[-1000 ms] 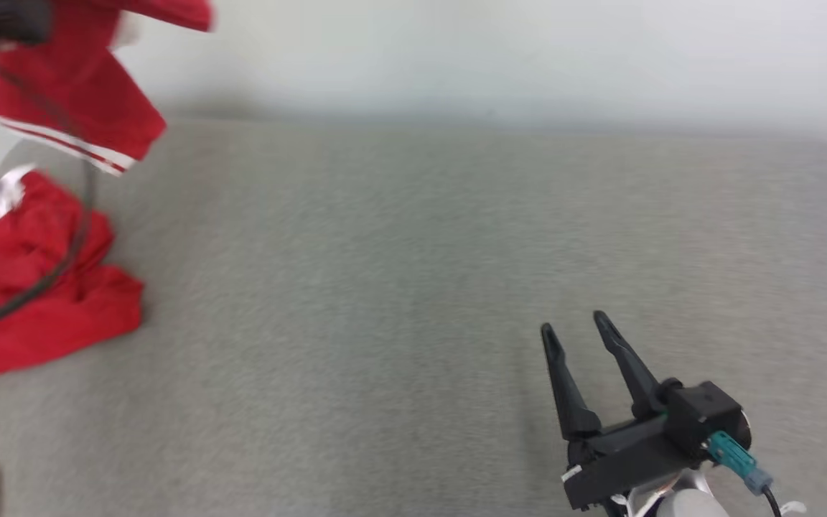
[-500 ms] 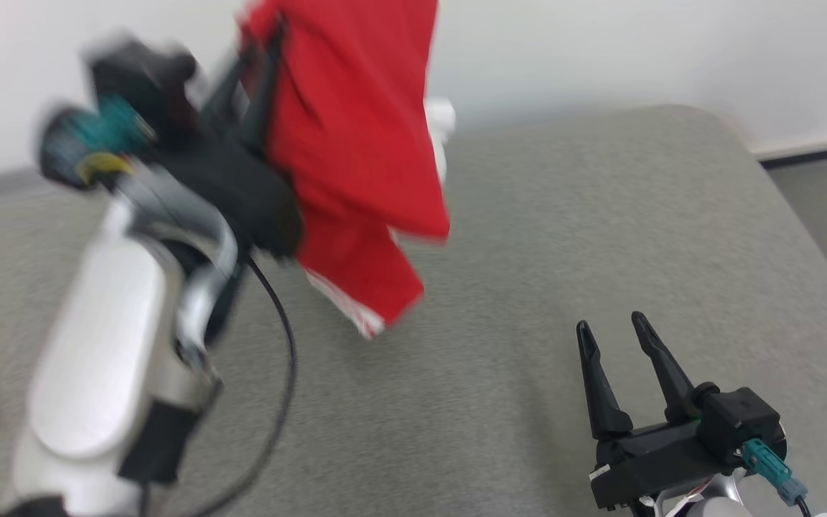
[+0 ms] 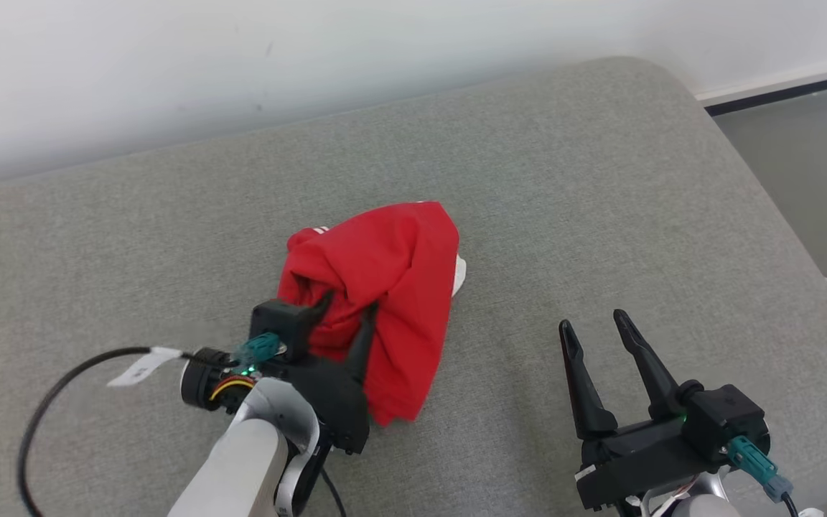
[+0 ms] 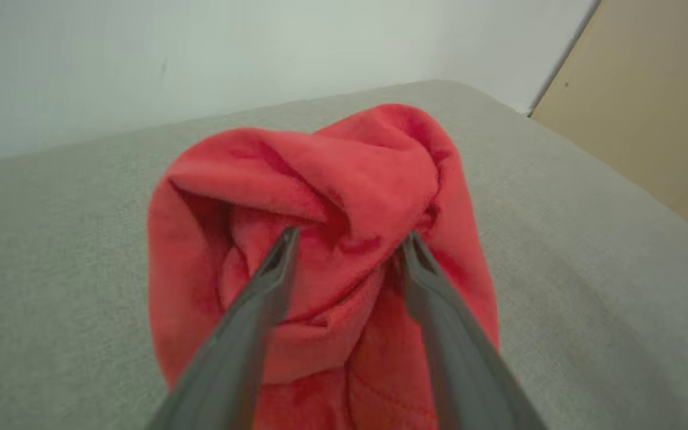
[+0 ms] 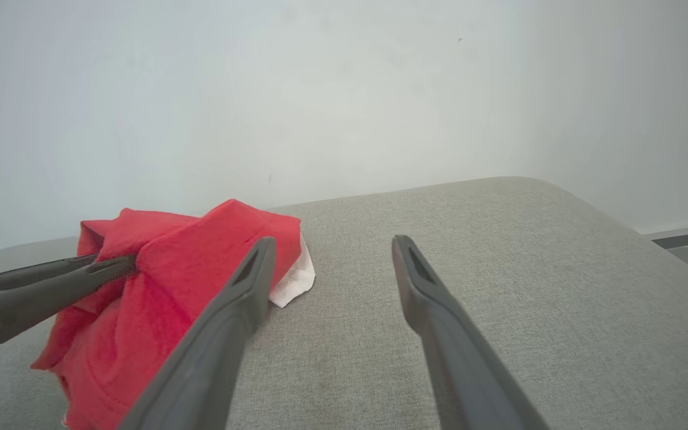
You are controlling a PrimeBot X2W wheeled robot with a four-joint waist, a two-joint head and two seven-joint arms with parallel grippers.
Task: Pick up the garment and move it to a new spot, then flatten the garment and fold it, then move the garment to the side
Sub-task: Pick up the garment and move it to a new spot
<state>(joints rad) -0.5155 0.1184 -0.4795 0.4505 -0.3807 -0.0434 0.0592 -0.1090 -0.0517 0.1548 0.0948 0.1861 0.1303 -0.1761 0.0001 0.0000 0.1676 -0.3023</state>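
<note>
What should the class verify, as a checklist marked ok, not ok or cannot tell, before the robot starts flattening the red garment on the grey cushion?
1. The red fabric garment rests on the grey upholstered cushion: ok.
2. Garment lies flat: not ok, it sits in a bunched heap.
3. The left gripper is free of the cloth: not ok, its fingers stand apart with folds between them.
4. The right gripper is open and apart from the garment: ok.
5. Room to spread: ok, cushion surface shows on every side of the heap.
6. Which edge is hem or collar: cannot tell; a white patch peeks out at the far side.
</note>
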